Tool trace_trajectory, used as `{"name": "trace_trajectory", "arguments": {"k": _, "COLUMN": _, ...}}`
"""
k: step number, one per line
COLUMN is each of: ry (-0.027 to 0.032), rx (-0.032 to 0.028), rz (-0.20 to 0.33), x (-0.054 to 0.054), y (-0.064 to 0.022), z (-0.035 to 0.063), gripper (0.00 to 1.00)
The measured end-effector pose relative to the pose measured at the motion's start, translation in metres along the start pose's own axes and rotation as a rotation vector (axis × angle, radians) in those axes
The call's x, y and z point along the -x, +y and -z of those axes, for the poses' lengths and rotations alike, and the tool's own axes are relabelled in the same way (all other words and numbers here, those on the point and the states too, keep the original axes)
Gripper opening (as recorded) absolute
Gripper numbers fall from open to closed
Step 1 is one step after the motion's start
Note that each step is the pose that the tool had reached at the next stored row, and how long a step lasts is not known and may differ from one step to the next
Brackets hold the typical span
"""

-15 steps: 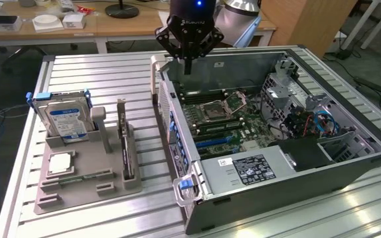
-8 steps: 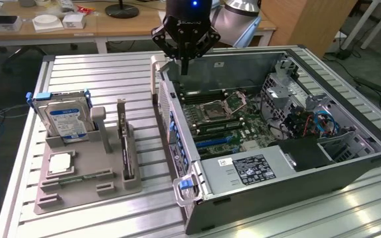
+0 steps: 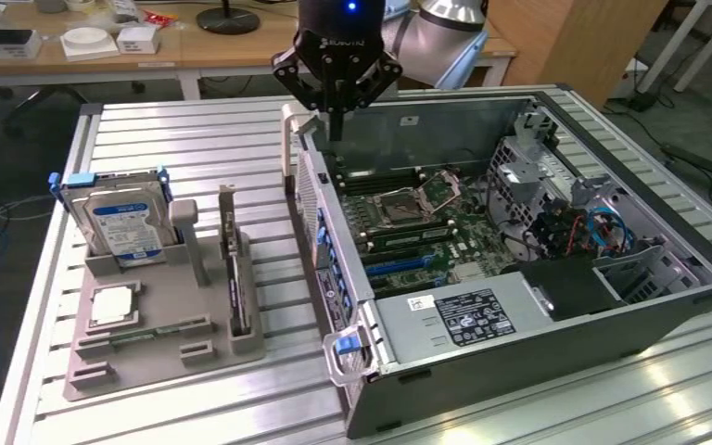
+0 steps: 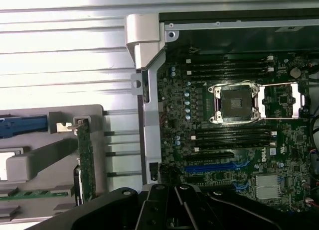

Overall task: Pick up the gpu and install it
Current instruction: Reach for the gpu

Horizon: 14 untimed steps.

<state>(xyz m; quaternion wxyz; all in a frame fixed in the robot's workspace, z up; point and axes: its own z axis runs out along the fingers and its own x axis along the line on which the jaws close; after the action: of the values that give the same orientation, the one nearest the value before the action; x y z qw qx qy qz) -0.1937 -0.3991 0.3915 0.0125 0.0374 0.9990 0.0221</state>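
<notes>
1. Slatted metal table [image 3: 183,139]: carries every item listed below.
2. Grey holder [image 3: 121,375]: sits on the table at the exterior view's left, just beside the computer case.
3. Hard drive [image 3: 121,222]: silver, with a blue-white label. It stands upright in the far compartment of the holder.
4. Processor chip [image 3: 108,304]: lies flat in a recess of the holder, in front of the hard drive.
5. Memory stick [image 3: 146,331]: narrow and green. It lies in a slot just beside the chip.
6. The gpu [image 3: 231,269]: a thin dark card standing on edge in the long slot on the holder's side nearest the case. Its silver bracket is at the far end. Nothing is touching it, and it has not been picked up.
7. Gripper [image 3: 335,130]: black, with its fingers pressed together and nothing between them. It hangs above the far end of the case wall that faces the holder, well apart from the gpu.
8. Computer case [image 3: 554,362]: lies on its side with the panel off, at the exterior view's right.
9. Motherboard [image 3: 437,227]: exposed inside the case, with an open processor socket [image 3: 408,204] and a blue expansion slot [image 3: 393,266], both unoccupied.
10. Power supply [image 3: 480,315]: a silver box with a label, at the near end of the case.
</notes>
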Motion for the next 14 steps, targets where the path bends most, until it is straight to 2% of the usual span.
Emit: {"name": "trace_trajectory", "arguments": {"k": 14, "ry": 0.0001, "rx": 0.0000, "rz": 0.000, "x": -0.031, "y": -0.0029, "z": 0.0002, "gripper": 0.10}}
